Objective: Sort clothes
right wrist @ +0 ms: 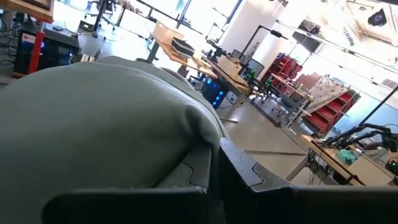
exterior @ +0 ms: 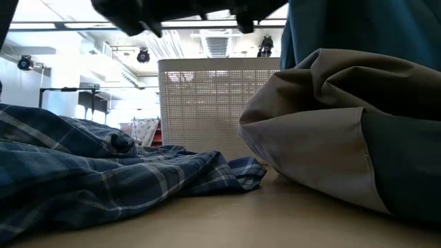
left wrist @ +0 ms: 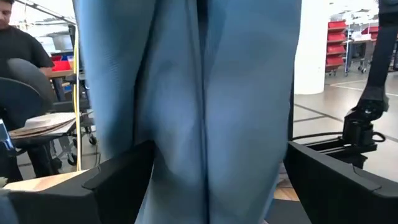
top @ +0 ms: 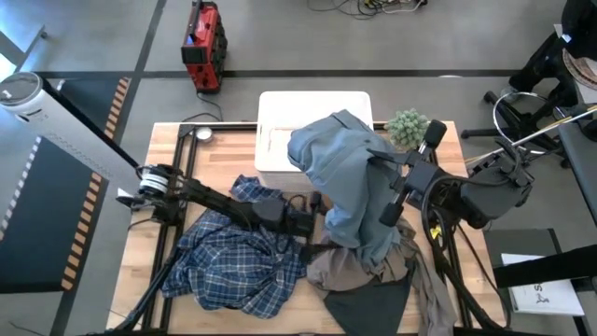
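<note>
The grey-blue shirt (top: 350, 177) hangs lifted over the table's middle, held in my right gripper (right wrist: 211, 155), which is shut on it. My left gripper (left wrist: 219, 149) reaches level from the table's left. It is open, and the shirt's hanging part (left wrist: 205, 93) fills the gap between its fingers. The blue-white plaid shirt (top: 233, 257) lies spread on the table under the left arm. A taupe garment (top: 340, 271) is heaped under the hanging shirt. A dark grey-green tee (top: 368, 313) lies at the near edge. My left gripper has one open finger (left wrist: 118, 183) on either side of the hanging shirt; I cannot tell whether they touch it. My right gripper is shut on the shirt's upper part (right wrist: 186, 155). The fingers show uncovered, their tips pinching the cloth. The shirt hangs slack below, its lower end on the heap (top: 378, 252).
A white perforated bin (top: 280, 131) stands at the table's far middle, right behind the hanging shirt. A small green plant (top: 408, 126) stands beside it at the far right. A person (left wrist: 18, 50) stands beyond the table in the left wrist view.
</note>
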You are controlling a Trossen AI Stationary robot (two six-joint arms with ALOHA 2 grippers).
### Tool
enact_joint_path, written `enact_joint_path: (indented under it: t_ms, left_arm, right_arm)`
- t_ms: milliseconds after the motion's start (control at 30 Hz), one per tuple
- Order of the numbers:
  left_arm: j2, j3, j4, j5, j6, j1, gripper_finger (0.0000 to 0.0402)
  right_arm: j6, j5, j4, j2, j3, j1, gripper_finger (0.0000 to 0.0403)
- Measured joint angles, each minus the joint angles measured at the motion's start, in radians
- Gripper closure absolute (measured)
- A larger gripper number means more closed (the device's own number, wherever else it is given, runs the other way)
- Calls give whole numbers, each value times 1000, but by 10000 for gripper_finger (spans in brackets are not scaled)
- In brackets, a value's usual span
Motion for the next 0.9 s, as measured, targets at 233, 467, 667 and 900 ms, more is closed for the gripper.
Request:
enact_joint_path:
  t_ms: [233, 467, 667, 900]
  left_arm:
    - [66, 123, -126, -56, 8, 9, 110]
    - [34, 121, -173, -185, 108, 8, 295]
    - [-91, 40, -176, -185, 137, 13, 388]
    - [-317, -26, -194, -188, 179, 53, 400]
  right_arm:
    - [2, -26, 0, 0, -2, 0, 403]
    - [-2, -25, -1, 0, -2, 2, 403]
    - [-12, -25, -1, 0, -2, 3, 403]
    - [-37, -15, 0, 0, -2, 0, 403]
